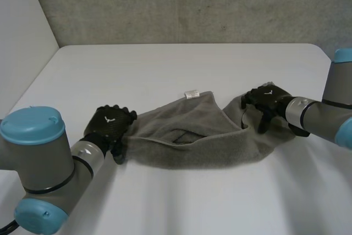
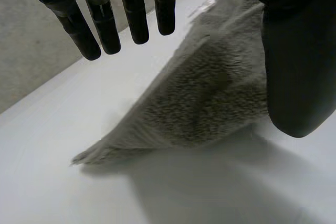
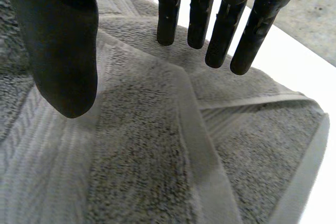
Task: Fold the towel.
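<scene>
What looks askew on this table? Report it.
The grey towel lies bunched, not flat: its layers overlap askew, one flap slanting beside the right hand, the other end tapering to a point by the left hand. A white label sticks out at its far edge. Nothing looks spilled or torn.

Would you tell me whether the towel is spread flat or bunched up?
Bunched up: the towel lies in uneven, overlapping layers, with a corner turned over.

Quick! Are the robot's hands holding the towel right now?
Left hand: open, fingers straight over the towel's end, holding nothing.
Right hand: open, fingers straight over the towel, holding nothing.
</scene>
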Robot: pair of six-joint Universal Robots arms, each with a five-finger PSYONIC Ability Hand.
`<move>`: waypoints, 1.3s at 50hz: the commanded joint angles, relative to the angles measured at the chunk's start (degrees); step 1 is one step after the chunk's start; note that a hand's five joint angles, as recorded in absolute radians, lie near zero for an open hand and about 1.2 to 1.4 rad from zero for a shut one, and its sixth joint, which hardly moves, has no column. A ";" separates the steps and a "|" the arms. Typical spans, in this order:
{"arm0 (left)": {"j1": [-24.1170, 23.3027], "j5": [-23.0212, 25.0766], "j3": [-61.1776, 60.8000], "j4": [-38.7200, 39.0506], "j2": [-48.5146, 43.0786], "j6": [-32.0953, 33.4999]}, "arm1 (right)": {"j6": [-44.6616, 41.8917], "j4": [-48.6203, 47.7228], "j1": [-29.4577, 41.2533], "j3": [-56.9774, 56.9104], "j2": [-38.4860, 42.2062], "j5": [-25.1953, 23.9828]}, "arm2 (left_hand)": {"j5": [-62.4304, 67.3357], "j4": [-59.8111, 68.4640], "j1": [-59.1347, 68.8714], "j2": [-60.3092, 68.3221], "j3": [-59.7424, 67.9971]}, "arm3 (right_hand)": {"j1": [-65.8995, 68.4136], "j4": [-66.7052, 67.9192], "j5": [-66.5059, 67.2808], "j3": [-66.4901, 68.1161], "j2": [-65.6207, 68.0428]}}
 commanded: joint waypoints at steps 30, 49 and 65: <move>1.85 5.13 0.39 0.07 -2.96 0.08 | -3.00 -0.35 -1.43 15.45 -10.05 -2.22 | -4.19 6.32 6.19 6.47 6.15 | 52.87 52.63 51.94 52.67 52.87; 1.85 5.13 0.03 0.24 -3.13 0.00 | -3.70 -9.23 -7.24 29.26 -19.55 -5.82 | -4.02 6.49 6.36 6.63 6.32 | 4.42 4.18 3.49 4.22 4.42; 1.85 5.13 -0.32 1.83 -3.40 0.00 | -9.31 -9.40 -6.62 32.42 -21.31 -10.58 | -4.52 5.98 5.85 6.13 5.81 | 0.28 0.04 -0.65 0.08 0.28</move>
